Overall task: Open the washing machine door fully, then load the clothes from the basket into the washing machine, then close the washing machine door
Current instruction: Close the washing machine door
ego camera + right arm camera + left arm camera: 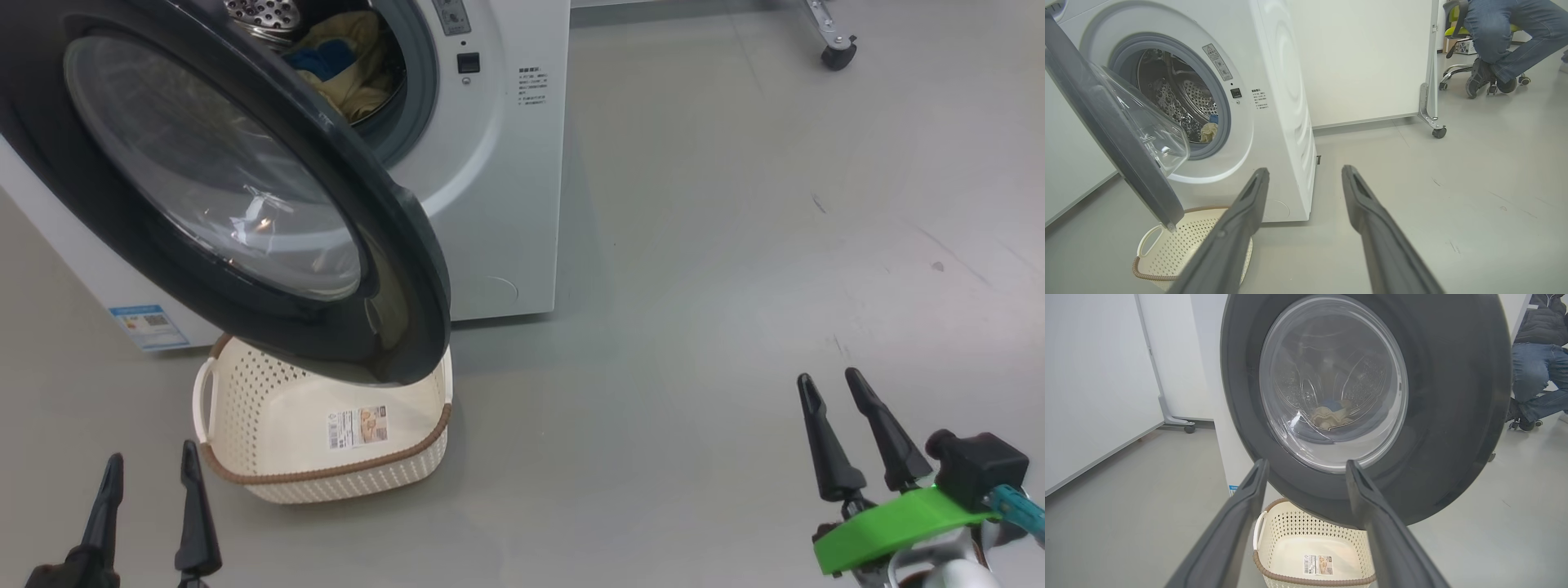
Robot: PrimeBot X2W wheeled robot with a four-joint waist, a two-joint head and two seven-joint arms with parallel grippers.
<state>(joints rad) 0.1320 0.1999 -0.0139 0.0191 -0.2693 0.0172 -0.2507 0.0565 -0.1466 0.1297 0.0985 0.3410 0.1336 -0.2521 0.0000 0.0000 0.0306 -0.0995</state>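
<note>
The washing machine (498, 163) stands at the upper left with its door (245, 196) swung partly open over the basket (326, 478). Yellow clothes with a blue piece (343, 61) lie inside the drum. The basket holds nothing but a label sticker (357, 427). My left gripper (151, 461) is open at the lower left, a short way in front of the basket. My right gripper (829, 380) is open at the lower right over bare floor, far from the machine. In the left wrist view the door (1453, 396) faces me above the basket (1290, 539). The right wrist view shows the door (1118, 134) edge-on.
A wheeled white partition (1367, 61) stands behind the machine, its caster (838, 55) at the top right. A person's legs in jeans (1502, 36) rest on a wheeled chair beyond it. Open grey floor (735, 286) lies to the machine's right.
</note>
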